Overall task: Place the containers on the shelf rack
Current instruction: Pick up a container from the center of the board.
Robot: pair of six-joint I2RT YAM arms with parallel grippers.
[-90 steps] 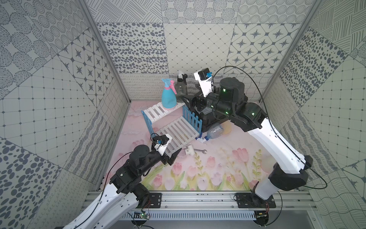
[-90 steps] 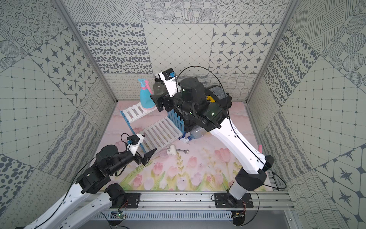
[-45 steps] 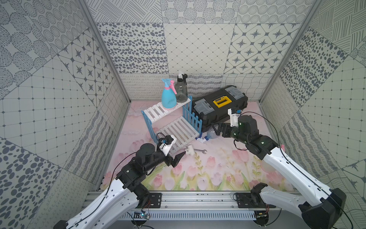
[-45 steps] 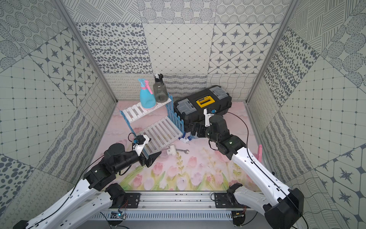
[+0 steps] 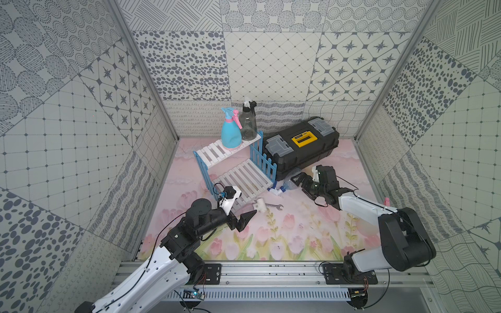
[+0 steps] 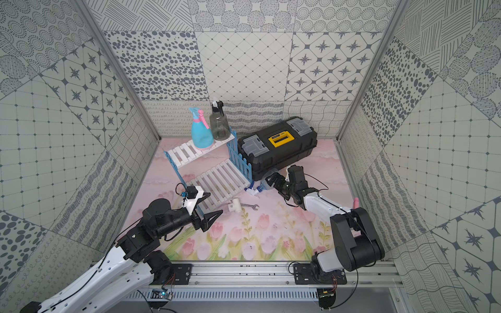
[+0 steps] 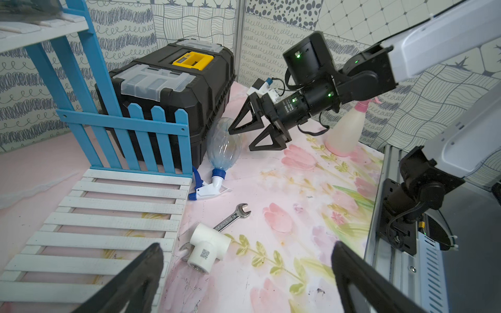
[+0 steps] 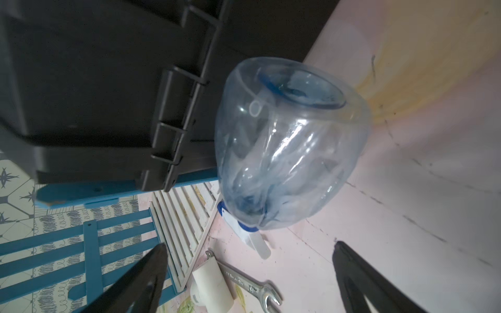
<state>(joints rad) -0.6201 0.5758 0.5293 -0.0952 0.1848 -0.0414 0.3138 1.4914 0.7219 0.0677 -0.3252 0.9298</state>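
Note:
The shelf rack [image 5: 245, 173] stands at the back left of the mat. A light blue bottle [image 5: 230, 134] and a smoky grey bottle [image 5: 249, 123] stand upright on its top tier. On the mat against the toolbox lies a clear bottle [image 5: 290, 182] [image 8: 287, 151], its blue-white trigger toward the rack. My right gripper [image 5: 296, 182] [image 8: 248, 246] is open just behind that bottle's base, holding nothing. A cream bottle with a pink top [image 7: 347, 135] stands at the right edge of the mat. My left gripper [image 6: 216, 202] [image 7: 246, 249] hovers open and holds nothing by the lower tier's front corner.
A black toolbox with a yellow latch [image 5: 301, 147] sits right of the rack. In front of the rack lie a white pipe fitting [image 5: 259, 203] and a wrench [image 5: 275, 206]. Patterned walls enclose three sides, and a metal rail [image 5: 271, 271] runs along the front.
My right arm left the grey bottle on the rack's top tier and swung down to the mat behind the clear bottle. My left arm reached slightly further forward.

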